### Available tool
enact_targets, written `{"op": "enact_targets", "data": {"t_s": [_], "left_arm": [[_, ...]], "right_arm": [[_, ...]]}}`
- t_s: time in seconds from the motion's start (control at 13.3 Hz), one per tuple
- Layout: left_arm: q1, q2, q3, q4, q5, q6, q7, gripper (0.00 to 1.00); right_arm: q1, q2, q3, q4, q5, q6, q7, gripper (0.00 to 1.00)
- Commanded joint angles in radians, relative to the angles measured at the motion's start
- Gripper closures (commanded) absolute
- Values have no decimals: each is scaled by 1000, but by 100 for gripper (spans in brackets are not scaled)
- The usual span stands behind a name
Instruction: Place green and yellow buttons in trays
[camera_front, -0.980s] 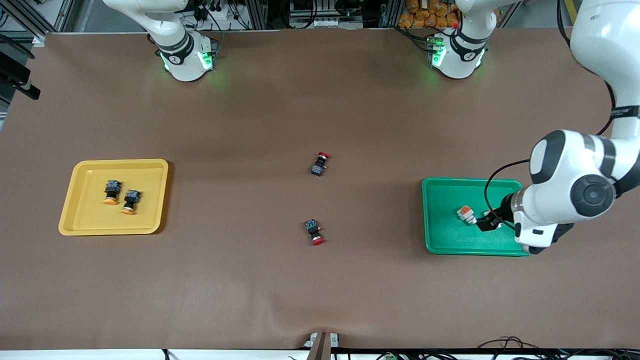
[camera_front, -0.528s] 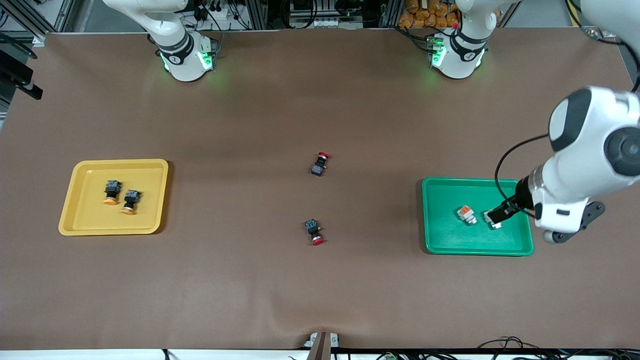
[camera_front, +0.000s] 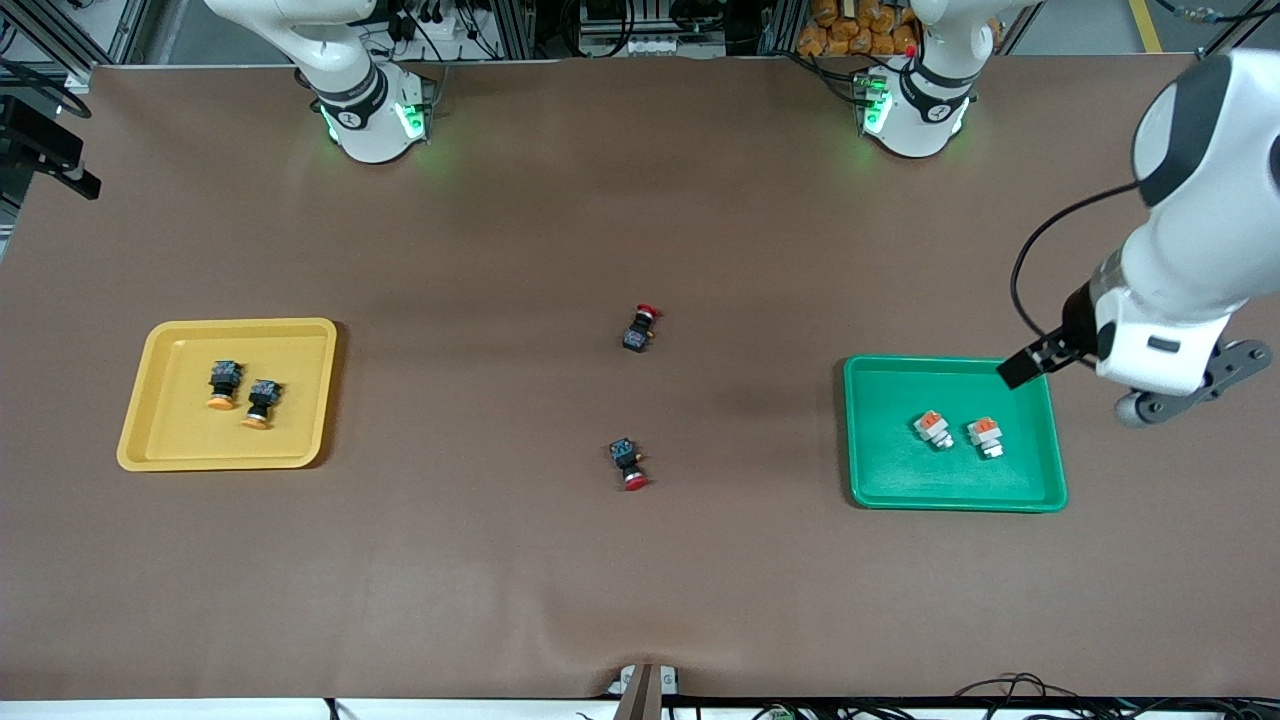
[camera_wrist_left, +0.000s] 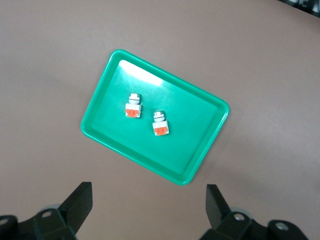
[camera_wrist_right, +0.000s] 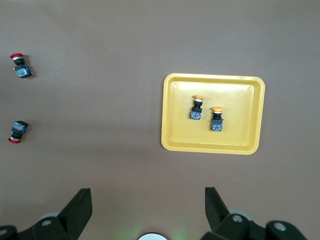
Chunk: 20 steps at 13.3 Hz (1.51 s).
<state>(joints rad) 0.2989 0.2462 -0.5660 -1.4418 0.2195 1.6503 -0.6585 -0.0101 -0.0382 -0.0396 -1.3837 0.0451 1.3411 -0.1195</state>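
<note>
The green tray (camera_front: 900, 485) holds two white-bodied buttons with orange blocks, one (camera_front: 932, 428) beside the other (camera_front: 985, 436). They also show in the left wrist view (camera_wrist_left: 133, 106) (camera_wrist_left: 160, 124), lying on the green tray (camera_wrist_left: 195, 125). My left gripper (camera_front: 1024, 371) is open and empty, raised over the tray's edge nearest the robots; it shows in its wrist view (camera_wrist_left: 148, 207). The yellow tray (camera_front: 170, 440) holds two black-bodied buttons with orange-yellow caps (camera_front: 223, 383) (camera_front: 260, 402). My right gripper (camera_wrist_right: 148, 210) is open and empty, waiting high over bare table; it shows at the left edge of the front view.
Two black switches with red caps lie mid-table, one (camera_front: 638, 328) farther from the front camera than the other (camera_front: 628, 464). They also show in the right wrist view (camera_wrist_right: 21, 66) (camera_wrist_right: 17, 132), as does the yellow tray (camera_wrist_right: 240, 137).
My left gripper has let go of the second white-bodied button in the green tray, lifted, and drawn back toward the robots' side. The right arm has moved only slightly.
</note>
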Motion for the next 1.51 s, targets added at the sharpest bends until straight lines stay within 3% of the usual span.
{"op": "enact_targets", "data": {"t_s": [0.0,0.23,0.38,0.83,1.43], "left_arm": [[-1,-85,73,-5,-78,-32,173,0],[-188,-160,350,-12,-168,-107,359,0],[-237,-192,446,-17,-250,-167,375,0],[-238,-347,451,-179,-250,-167,388,0],[-247,-403,448,-212,-229,-159,445,0]], "right_arm": [[19,17,-5,-17,-22,9,1,0],[42,21,-5,-101,-22,117,6,0],[58,21,-5,-113,-22,133,44,0],[53,15,-6,-113,-22,89,35,0],[73,23,-5,-113,-22,102,44,0]]}}
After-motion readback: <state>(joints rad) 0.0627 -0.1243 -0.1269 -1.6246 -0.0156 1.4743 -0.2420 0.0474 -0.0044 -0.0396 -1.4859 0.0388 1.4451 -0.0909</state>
